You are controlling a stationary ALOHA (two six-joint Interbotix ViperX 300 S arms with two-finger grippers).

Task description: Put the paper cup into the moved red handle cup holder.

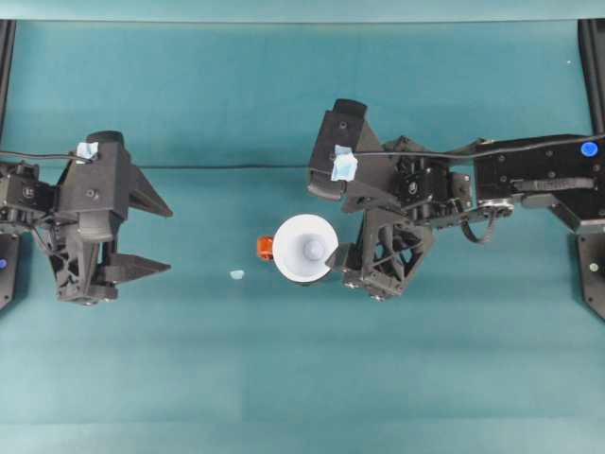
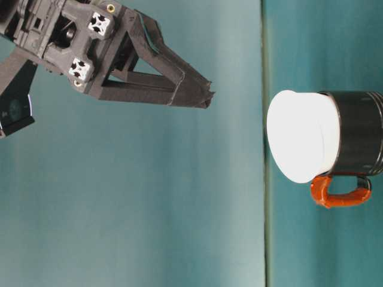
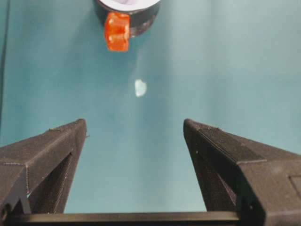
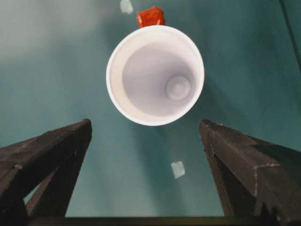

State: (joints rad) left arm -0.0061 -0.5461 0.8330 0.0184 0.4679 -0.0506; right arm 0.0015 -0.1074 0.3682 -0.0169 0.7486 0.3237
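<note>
The white paper cup (image 1: 304,249) stands upright inside the black red handle cup holder (image 2: 357,131), its upper half rising above the holder's rim. The orange-red handle (image 1: 266,248) sticks out on the cup's left. My right gripper (image 1: 321,223) is open and hangs well above the table beside the cup, not touching it; from the right wrist the cup (image 4: 155,75) sits ahead between the spread fingers (image 4: 56,146). At the left my left gripper (image 1: 169,240) is open and holds nothing. It faces the handle (image 3: 116,31) from a distance.
A small pale scrap (image 1: 236,274) lies on the teal table between the left gripper and the holder. Another scrap (image 4: 178,168) lies on the cloth under the right gripper. Black frame posts stand at both side edges.
</note>
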